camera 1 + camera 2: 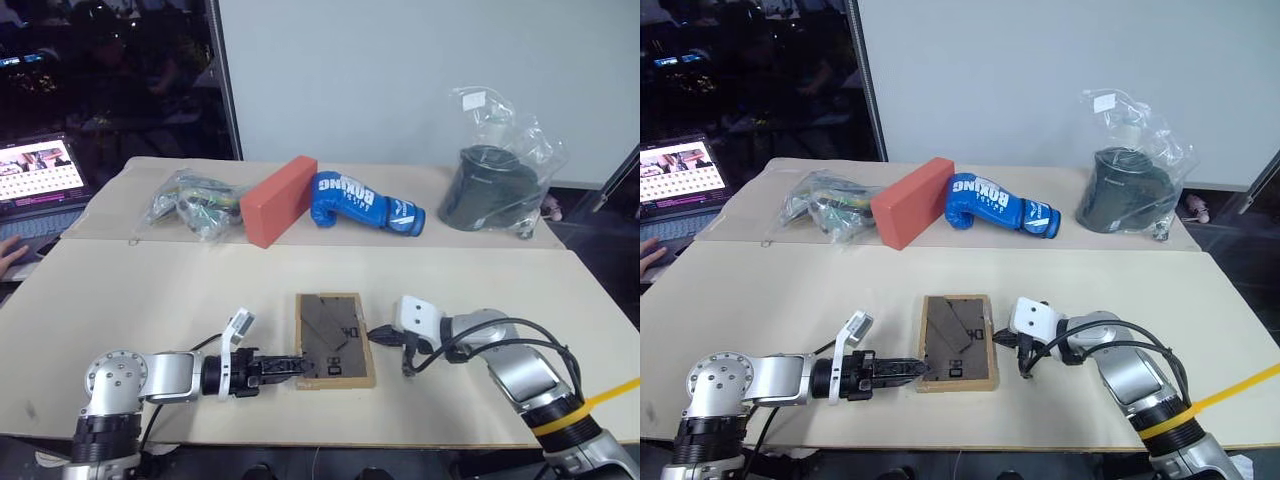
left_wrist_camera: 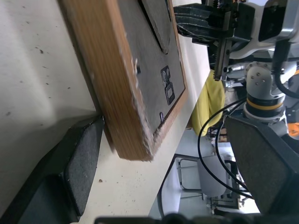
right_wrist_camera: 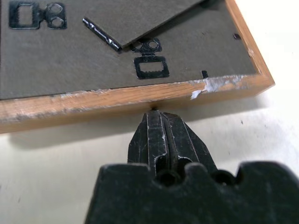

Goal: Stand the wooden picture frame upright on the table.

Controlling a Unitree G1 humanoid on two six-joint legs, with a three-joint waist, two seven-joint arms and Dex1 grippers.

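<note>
While the wooden picture frame [image 1: 335, 339] lies face-down on the table [image 1: 150, 300], long axis running away from the robot, the head view has the left gripper [image 1: 285, 366] at its near left corner. The left wrist view shows those fingers [image 2: 77, 163] spread wide, empty. The right wrist view: right gripper [image 3: 159, 122] pinched closed, empty, tip against the frame's edge.

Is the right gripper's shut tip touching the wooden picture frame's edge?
Touching: the right wrist view shows the right gripper tip meeting the wooden picture frame edge with no visible gap.
</note>
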